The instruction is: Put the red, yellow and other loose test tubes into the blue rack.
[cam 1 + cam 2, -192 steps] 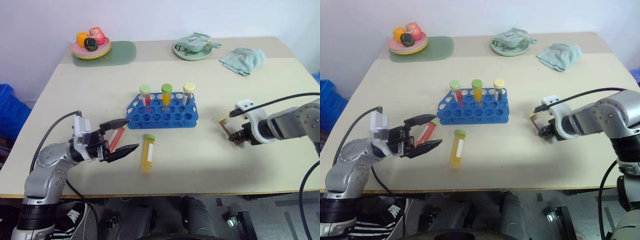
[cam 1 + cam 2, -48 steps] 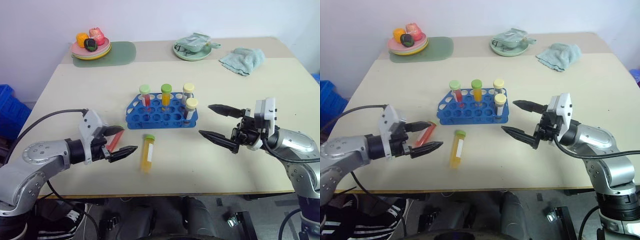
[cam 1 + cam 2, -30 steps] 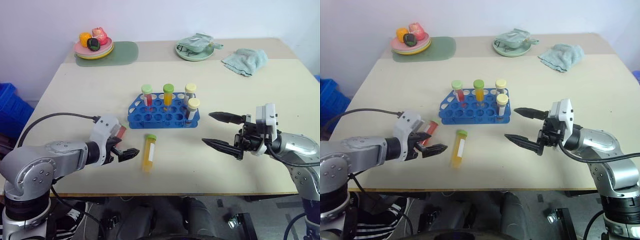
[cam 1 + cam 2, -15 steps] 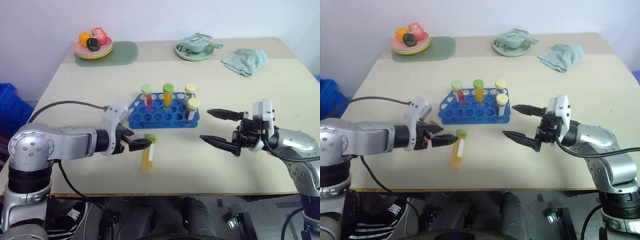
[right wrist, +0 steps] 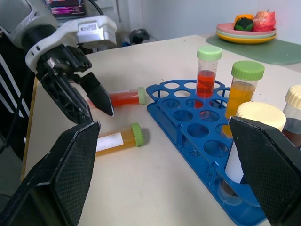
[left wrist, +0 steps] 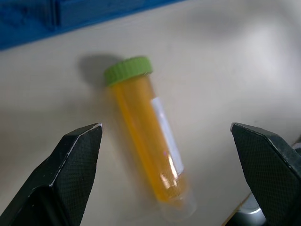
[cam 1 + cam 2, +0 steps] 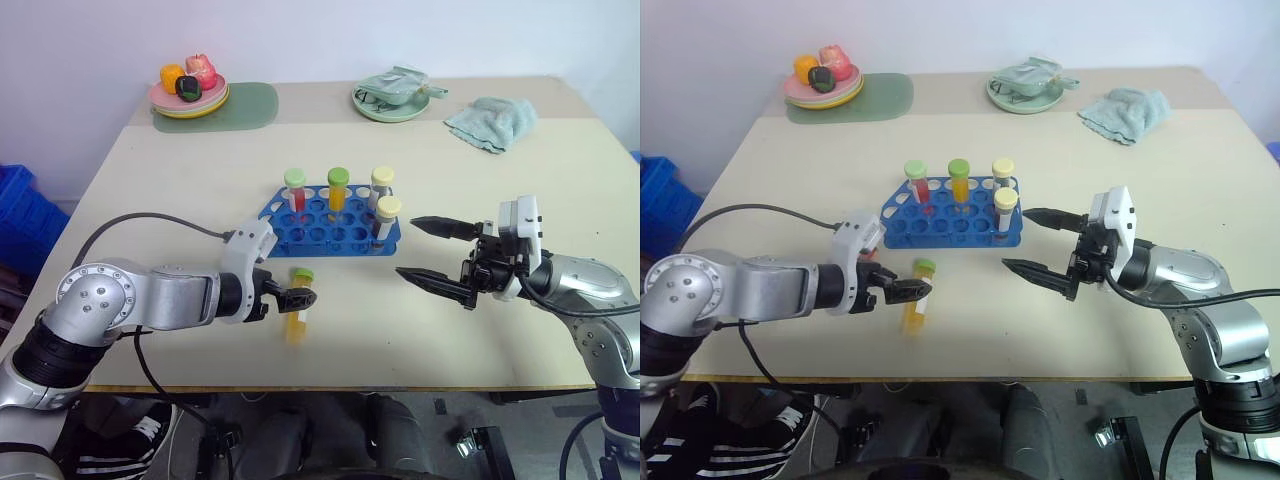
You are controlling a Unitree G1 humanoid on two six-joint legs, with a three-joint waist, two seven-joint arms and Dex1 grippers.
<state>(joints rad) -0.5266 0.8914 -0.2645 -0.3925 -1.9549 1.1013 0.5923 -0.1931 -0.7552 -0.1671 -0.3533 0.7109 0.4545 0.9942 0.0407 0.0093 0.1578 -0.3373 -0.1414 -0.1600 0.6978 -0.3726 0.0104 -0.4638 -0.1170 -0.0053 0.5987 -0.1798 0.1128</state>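
Observation:
The blue rack stands mid-table with several capped tubes upright in it, among them a dark one with a pale yellow cap at its front right corner. A yellow tube with a green cap lies on the table just in front of the rack. My left gripper hovers open over it, and in the left wrist view the yellow tube lies between the spread fingers, untouched. A red tube with a green cap lies left of the rack, behind my left arm. To the right of the rack, my right gripper is open and holds nothing.
A plate of toy fruit on a green mat sits at the back left. At the back right are a green plate and a teal cloth. A blue crate stands off the table's left side.
My left gripper has swung right, from beside the red tube to above the yellow tube, and its wrist has rolled. The right gripper has turned and opened wide.

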